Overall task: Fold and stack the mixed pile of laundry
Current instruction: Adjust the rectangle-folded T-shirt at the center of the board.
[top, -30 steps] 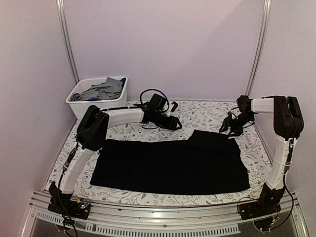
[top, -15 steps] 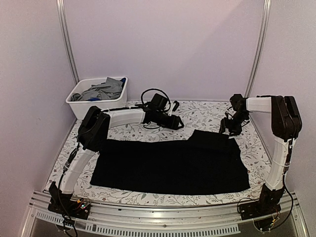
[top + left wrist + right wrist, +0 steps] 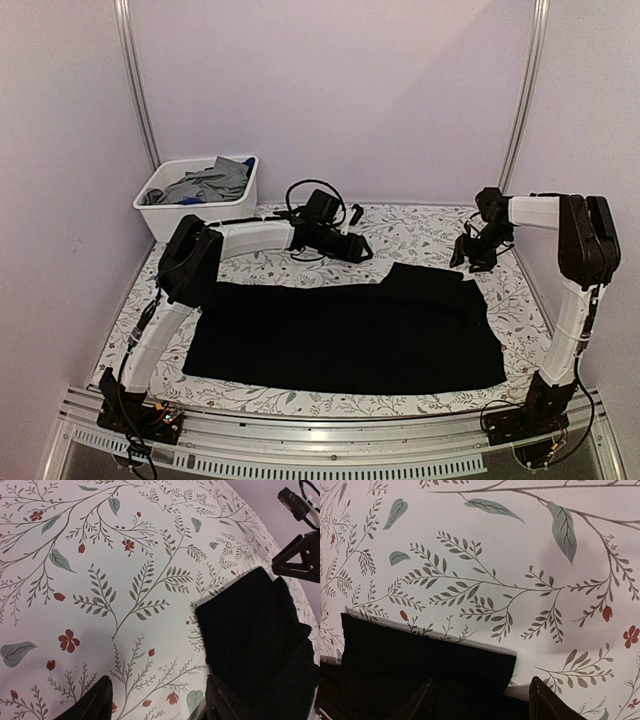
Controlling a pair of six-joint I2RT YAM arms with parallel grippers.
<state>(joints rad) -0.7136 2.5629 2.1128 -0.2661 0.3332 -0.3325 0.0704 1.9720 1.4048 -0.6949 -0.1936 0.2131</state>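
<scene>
Black T-shirt [image 3: 345, 335] edge near right fingers [image 3: 544, 706]

Garment [image 3: 345, 335] lies flat across desk [image 3: 420, 228] centre, toward near edge; bin [image 3: 158, 218] at far-left corner, behind it, holds further laundry [image 3: 205, 183].

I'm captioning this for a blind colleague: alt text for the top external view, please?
A black garment lies spread flat on a floral tablecloth, the left gripper and right gripper hanging empty by its far edge. A white bin of grey and blue clothes sits at the far left.
</scene>
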